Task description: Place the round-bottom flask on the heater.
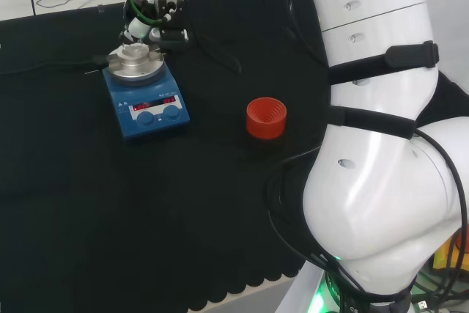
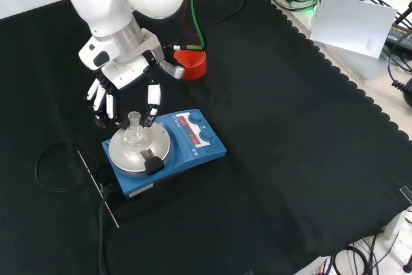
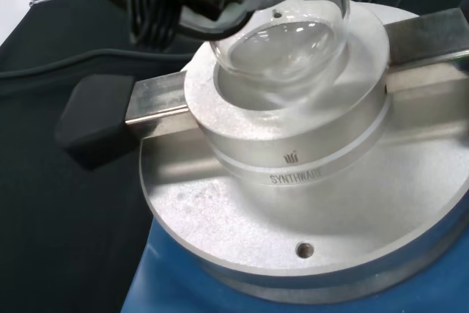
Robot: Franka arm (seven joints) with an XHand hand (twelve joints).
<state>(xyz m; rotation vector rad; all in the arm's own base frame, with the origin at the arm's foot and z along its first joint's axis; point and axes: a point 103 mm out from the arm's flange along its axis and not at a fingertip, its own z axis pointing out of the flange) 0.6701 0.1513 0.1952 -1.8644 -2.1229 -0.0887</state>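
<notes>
Black cloth covers the bench (image 2: 302, 159), and on it the blue heater (image 2: 193, 149) stands with its round metal top plate and a raised metal block with a bowl-shaped well at the centre. A red ribbed stand (image 2: 192, 62) sits well apart from the heater — empty, as far as the head view shows.

The round-bottom flask (image 2: 134, 134) sits with its bulb in the well of the block; in the wrist view the clear bulb (image 3: 282, 42) rests inside the ring, though whether it is fully seated or a little raised cannot be told. Its neck points up, close to vertical, in the front view.

The hand (image 2: 122, 72) hangs directly over the flask. Its fingers (image 2: 152, 98) point downward around the neck, close beside it; whether they touch or pinch the glass cannot be told from these views. They look mostly straight rather than wrapped around it.

Key relation for the coming move: the flask lies straight below the palm, its long axis upright and in line with the well. Judged from this, the placing is nearly complete — what remains is to release, if any hold remains, and withdraw straight up along the neck axis. A sideways retreat could catch the neck and tip the flask out of the block.
</notes>
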